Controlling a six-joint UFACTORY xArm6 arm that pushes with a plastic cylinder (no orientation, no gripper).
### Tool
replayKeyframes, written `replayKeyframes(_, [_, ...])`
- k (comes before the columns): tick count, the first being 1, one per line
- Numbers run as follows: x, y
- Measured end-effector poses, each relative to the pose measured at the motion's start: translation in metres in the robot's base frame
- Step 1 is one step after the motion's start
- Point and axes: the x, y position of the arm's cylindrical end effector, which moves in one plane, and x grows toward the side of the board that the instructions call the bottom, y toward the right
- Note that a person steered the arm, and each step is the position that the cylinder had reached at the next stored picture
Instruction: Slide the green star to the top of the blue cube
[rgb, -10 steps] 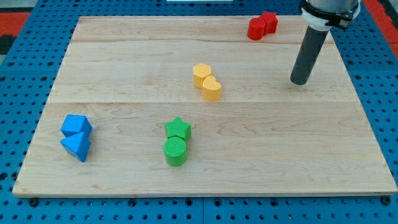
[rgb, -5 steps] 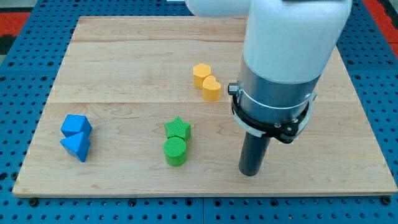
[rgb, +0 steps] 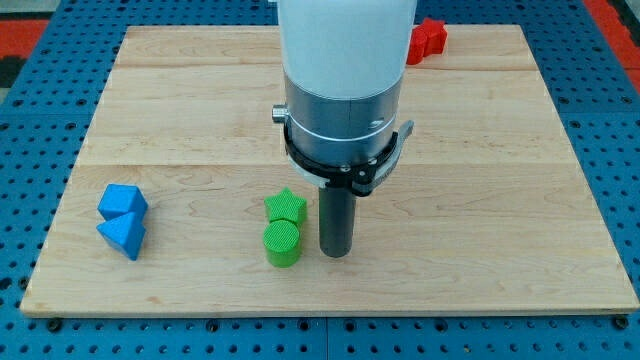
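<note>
Sitting just to the view's right of the green star (rgb: 286, 207) and green cylinder (rgb: 282, 243), my tip (rgb: 335, 252) holds nothing; blue cube (rgb: 122, 201) lies far left.

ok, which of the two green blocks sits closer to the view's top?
The green star. It sits just above the green cylinder, touching it. My tip stands right of the pair, closer to the cylinder.
</note>
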Motion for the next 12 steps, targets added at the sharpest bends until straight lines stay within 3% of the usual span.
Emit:
replayKeyframes(2, [-0.068,-0.043])
replayKeyframes(4, [-0.053,-0.009])
replayKeyframes(8, [-0.028,-0.006])
replayKeyframes(12, [-0.041,-0.061])
